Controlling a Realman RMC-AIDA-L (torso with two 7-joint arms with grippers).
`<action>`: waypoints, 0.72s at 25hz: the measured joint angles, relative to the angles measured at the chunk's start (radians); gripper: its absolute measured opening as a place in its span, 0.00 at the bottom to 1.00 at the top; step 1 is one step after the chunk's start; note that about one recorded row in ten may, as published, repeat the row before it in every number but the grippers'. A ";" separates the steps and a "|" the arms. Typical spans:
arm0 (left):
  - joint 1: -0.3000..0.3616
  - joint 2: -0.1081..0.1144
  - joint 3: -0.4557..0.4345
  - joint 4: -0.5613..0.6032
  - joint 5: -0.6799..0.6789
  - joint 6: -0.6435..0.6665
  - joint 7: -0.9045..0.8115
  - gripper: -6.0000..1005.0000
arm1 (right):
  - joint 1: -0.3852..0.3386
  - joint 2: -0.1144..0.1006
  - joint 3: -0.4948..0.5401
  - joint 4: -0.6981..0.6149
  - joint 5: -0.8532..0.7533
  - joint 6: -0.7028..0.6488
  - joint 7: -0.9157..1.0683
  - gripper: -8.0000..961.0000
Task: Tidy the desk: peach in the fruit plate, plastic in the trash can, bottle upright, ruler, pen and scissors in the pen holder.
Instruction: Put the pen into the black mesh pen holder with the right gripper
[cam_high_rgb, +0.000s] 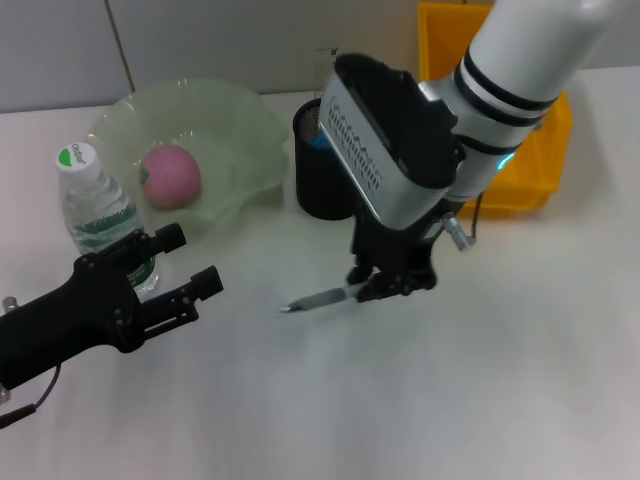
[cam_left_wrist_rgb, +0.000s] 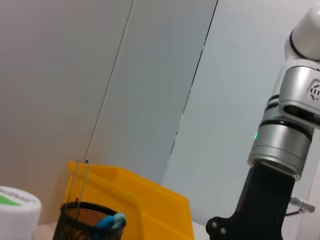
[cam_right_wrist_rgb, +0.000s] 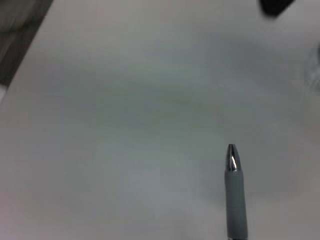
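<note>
My right gripper (cam_high_rgb: 392, 282) is shut on the back end of a grey pen (cam_high_rgb: 322, 297), low over the white desk in front of the black mesh pen holder (cam_high_rgb: 318, 170). The pen's metal tip (cam_right_wrist_rgb: 231, 155) points toward my left side. A blue-handled item (cam_left_wrist_rgb: 111, 220) and a thin clear strip (cam_left_wrist_rgb: 80, 182) stand in the pen holder (cam_left_wrist_rgb: 80, 225). The pink peach (cam_high_rgb: 170, 177) lies in the green fruit plate (cam_high_rgb: 250, 130). The bottle (cam_high_rgb: 96, 205) stands upright beside the plate. My left gripper (cam_high_rgb: 190, 262) is open and holds nothing, just in front of the bottle. Plastic shows.
A yellow bin (cam_high_rgb: 530, 160) stands behind my right arm, at the back right. It also shows behind the pen holder as the yellow bin (cam_left_wrist_rgb: 145, 200) in the left wrist view. A pale wall runs along the back of the desk.
</note>
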 joint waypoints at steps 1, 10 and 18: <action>0.000 0.000 0.000 0.000 -0.005 0.002 0.000 0.84 | 0.000 0.000 0.000 0.000 0.000 0.000 0.000 0.13; 0.008 0.003 -0.035 0.001 -0.020 0.046 -0.002 0.84 | -0.097 -0.003 0.094 -0.045 0.145 0.042 0.003 0.14; 0.011 -0.003 -0.048 0.000 -0.020 0.062 0.006 0.84 | -0.251 -0.004 0.201 -0.087 0.379 0.074 -0.046 0.13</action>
